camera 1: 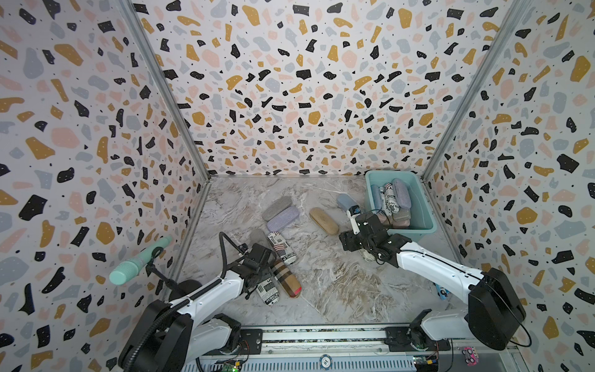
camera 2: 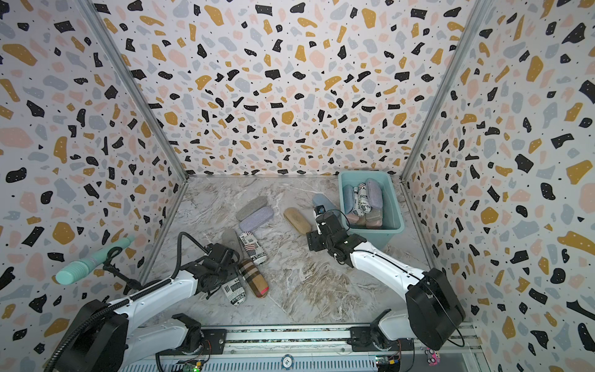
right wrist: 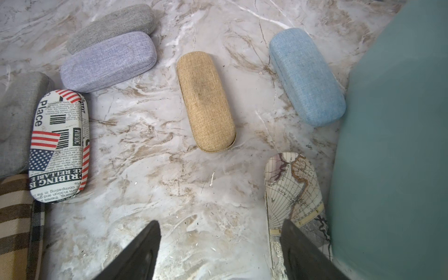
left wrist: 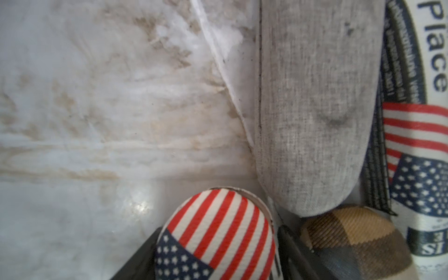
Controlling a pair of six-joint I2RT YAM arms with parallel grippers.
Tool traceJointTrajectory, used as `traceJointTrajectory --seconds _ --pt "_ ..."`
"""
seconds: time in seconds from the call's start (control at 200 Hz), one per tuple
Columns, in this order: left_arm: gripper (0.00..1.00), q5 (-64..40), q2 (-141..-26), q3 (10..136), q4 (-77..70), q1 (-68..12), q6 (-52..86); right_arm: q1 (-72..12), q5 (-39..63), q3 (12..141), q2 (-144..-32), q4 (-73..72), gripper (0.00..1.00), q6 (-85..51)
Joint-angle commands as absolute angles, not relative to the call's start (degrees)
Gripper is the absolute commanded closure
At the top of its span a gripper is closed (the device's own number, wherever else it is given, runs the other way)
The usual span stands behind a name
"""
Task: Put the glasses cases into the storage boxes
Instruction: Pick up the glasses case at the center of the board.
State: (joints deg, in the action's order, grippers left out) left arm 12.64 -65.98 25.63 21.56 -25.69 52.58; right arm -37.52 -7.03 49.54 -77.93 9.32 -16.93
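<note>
My left gripper is low at the front left, closing on the end of a newspaper-print glasses case with a flag on it. A brown plaid case and a grey case lie right beside it. My right gripper hangs open over bare table; one finger overlaps a map-print case lying against the teal storage box. Several cases lie inside the box. Tan, blue, lilac, grey and another newspaper-print case lie mid-table.
A mint-green ribbed cylinder on a black stand sticks out from the left wall near my left arm. Patterned walls close in three sides. The arms' mounting rail runs along the front edge. A small blue object lies under my right arm.
</note>
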Motion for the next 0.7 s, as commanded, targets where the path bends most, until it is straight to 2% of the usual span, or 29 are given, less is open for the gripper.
traceJointTrajectory --seconds 0.0,0.32,0.501,0.696 --pt "0.34 13.1 -65.0 24.1 22.1 -25.9 51.7 -37.6 -5.9 49.3 -75.9 9.0 0.21 -17.4" --pt "0.39 13.1 -58.7 25.9 24.0 -25.9 48.7 -38.4 -5.4 50.3 -75.8 9.1 0.23 -17.2" --pt "0.41 13.0 -56.4 31.9 27.7 -25.9 45.2 -40.0 -4.4 51.0 -75.3 9.0 0.24 -16.5" --pt "0.43 12.2 -55.7 40.3 29.6 -25.9 41.8 -40.2 1.2 52.0 -74.4 7.6 0.25 -16.0"
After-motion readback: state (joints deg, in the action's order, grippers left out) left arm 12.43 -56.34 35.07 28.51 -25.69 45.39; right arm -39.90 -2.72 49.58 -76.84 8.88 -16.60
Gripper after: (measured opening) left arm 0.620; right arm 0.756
